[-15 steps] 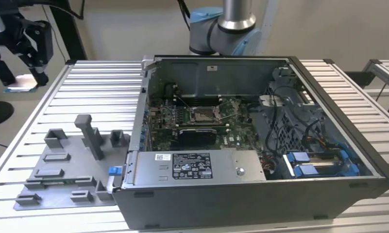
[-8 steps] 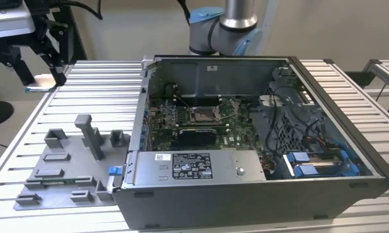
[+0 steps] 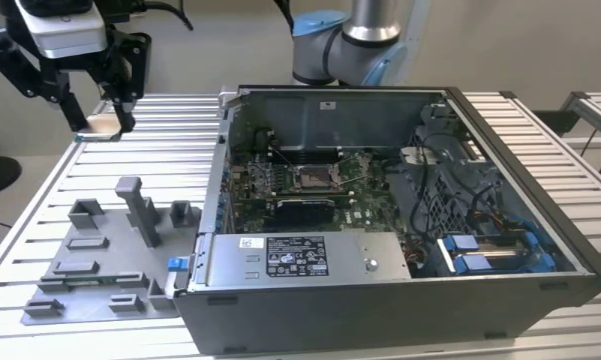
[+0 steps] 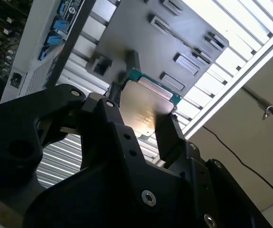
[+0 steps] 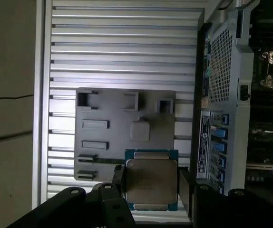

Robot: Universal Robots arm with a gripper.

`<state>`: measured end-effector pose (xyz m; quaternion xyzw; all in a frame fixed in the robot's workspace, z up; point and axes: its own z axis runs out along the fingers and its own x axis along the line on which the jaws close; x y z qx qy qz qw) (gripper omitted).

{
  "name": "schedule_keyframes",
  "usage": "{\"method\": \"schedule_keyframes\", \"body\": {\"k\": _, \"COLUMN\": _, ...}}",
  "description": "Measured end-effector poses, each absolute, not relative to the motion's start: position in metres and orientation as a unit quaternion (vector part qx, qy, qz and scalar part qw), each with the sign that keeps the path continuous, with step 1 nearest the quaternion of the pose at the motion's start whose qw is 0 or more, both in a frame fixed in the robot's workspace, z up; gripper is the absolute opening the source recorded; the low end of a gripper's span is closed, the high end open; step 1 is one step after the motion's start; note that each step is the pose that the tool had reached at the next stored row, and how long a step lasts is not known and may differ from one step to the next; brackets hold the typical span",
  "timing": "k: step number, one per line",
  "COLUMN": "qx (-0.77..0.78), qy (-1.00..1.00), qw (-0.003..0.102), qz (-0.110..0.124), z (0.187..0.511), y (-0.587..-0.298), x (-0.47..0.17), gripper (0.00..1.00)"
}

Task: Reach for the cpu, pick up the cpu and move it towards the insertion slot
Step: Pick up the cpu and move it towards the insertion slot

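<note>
— So where is the black two-fingered gripper (image 3: 102,126) relative to the open dark-grey metal computer case (image 3: 401,304)?

— Outside it. It hangs beyond the case's side wall, toward the exterior view's left, higher than the case's rim and above the ribbed aluminium table (image 3: 170,120).

— Holding anything?

— Yes, the cpu (image 5: 151,183), a small flat square chip with a pale silvery top and a green edge. In the first wrist view the fingers (image 5: 184,190) are closed partway, clamping two opposite edges. The chip lies flat between them, lifted clear of the grey plastic fixture plate (image 3: 105,259), which rests on the table against the case's near corner.

— And the target?

— The insertion slot (image 3: 314,177), a square silver-framed socket with a dark centre. It sits on the green circuit board (image 3: 280,180) at the bottom of the case, about mid-way across. From the gripper it lies toward the exterior view's right and lower, well apart, with the case's side wall between them.

— Any long axis to line up?

— Hardly, since the chip is close to square. I cannot tell whether its edges run parallel to the socket frame.
</note>
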<state>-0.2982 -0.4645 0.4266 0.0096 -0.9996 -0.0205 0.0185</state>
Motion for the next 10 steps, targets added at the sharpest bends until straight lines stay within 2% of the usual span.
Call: {"method": "schedule_keyframes", "body": {"k": 10, "qx": 0.01, "qy": -1.0, "qw": 0.019, "qz": -0.021, "z": 0.427, "y": -0.465, "x": -0.253, "gripper": 0.0}}
